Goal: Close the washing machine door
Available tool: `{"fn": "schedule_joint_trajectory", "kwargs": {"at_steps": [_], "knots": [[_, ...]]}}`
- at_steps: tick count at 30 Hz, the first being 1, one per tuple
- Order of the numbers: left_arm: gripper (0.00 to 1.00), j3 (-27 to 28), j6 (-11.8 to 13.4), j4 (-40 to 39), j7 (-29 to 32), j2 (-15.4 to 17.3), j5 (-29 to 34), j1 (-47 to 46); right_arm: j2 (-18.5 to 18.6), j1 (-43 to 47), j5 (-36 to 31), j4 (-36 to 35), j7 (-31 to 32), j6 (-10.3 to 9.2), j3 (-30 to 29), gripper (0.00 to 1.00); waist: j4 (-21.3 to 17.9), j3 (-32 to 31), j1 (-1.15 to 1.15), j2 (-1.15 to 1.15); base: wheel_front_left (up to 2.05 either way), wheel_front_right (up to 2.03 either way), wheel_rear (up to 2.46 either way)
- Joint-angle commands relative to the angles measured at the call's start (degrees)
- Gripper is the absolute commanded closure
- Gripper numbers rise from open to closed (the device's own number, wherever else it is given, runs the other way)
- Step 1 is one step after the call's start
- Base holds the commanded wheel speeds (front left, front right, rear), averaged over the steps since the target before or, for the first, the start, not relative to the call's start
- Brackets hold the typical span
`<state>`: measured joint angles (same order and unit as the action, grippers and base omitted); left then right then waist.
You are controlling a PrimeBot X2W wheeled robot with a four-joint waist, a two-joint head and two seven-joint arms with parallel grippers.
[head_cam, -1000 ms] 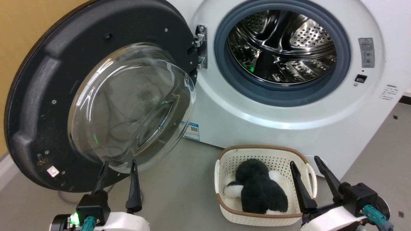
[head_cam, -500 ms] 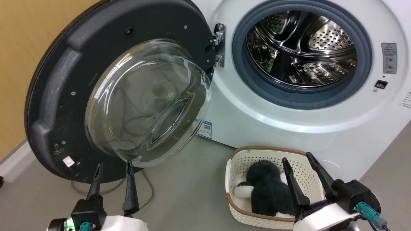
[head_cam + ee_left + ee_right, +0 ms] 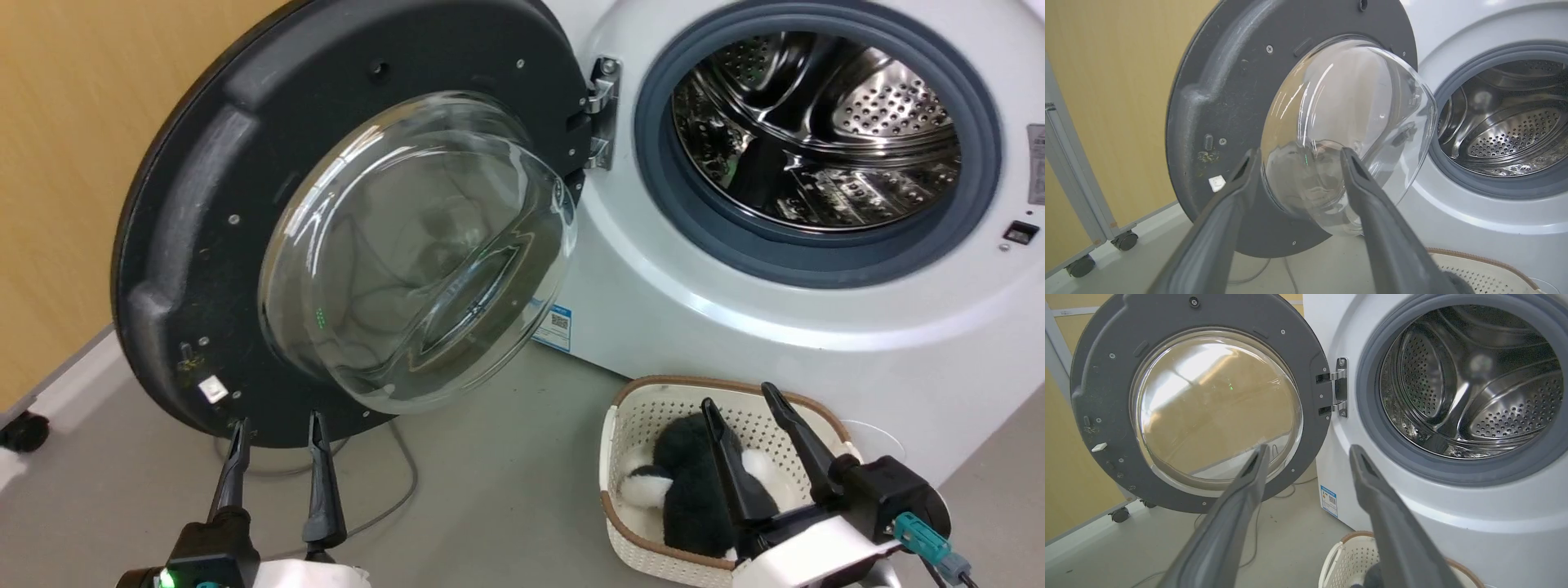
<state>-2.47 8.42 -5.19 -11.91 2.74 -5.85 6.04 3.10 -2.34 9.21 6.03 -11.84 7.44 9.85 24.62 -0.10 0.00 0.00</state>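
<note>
Left end effector [image 3: 277, 418] and right end effector [image 3: 736, 394] hang parted, empty, before the open washing machine door [image 3: 204, 204].

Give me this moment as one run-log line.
washing machine door: wide open, closing not done | left gripper: open, near door's lower rim | right gripper: open, over basket
</note>
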Motion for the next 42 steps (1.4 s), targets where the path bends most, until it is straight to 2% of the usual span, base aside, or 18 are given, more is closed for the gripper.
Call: {"fn": "schedule_joint_trajectory", "kwargs": {"at_steps": [1, 22, 23, 24, 25, 33, 38, 42], "knots": [[0.0, 0.02, 0.49, -0.57, -0.67, 0.11, -0.4, 1.12, -0.19, -1.17, 0.91, 0.37, -0.75, 0.04, 0.47, 0.0, 0.68, 0.1, 0.0, 0.0, 0.0, 0.0, 0.0], [0.0, -0.37, 2.66, -1.78, -3.08, 0.14, -1.82, 2.95, -0.07, -2.27, 3.07, 1.96, -3.16, 0.05, 3.3, 0.0, 5.74, 0.44, 0.0, 0.0, 0.0, 0.0, 0.0], [0.22, -0.38, 2.61, -1.69, -3.08, 0.14, -1.9, 2.93, -0.07, -2.27, 3.05, 1.97, -3.16, 0.05, 3.32, 0.0, 5.75, 0.45, 0.0, 0.0, 0.0, 0.0, 0.0], [0.64, -0.36, 2.58, -1.66, -3.08, 0.14, -1.98, 2.92, -0.07, -2.28, 3.04, 1.97, -3.16, 0.05, 3.34, 0.0, 5.75, 0.45, 0.0, 0.0, 0.0, 0.0, 0.0], [1.0, -0.34, 2.51, -1.64, -3.08, 0.14, -2.08, 2.93, -0.07, -2.28, 3.04, 1.96, -3.16, 0.05, 3.33, 0.0, 5.75, 0.45, 0.0, 0.0, 0.0, 0.0, 0.0], [1.0, 2.15, 2.36, -5.16, -3.08, 0.14, -5.21, 1.71, -0.08, -2.04, 2.83, 1.62, -3.16, 0.05, 2.9, 0.0, 5.77, 0.94, 0.0, 0.0, 0.0, 0.0, 0.0], [1.0, 9.18, -1.33, -5.51, -3.08, 2.16, -8.49, -3.03, 0.31, -1.73, 2.13, 0.82, -3.16, 0.05, 2.05, 0.0, 5.7, 2.44, 0.0, 0.0, 0.0, 0.0, 0.0], [1.0, 15.66, -4.36, -0.14, -1.88, 4.98, -16.66, -9.69, 0.71, -1.1, 1.48, -0.36, -3.16, 0.05, 0.37, 0.0, 5.76, 4.39, 0.0, 0.0, 0.0, 0.0, 0.0]]}}
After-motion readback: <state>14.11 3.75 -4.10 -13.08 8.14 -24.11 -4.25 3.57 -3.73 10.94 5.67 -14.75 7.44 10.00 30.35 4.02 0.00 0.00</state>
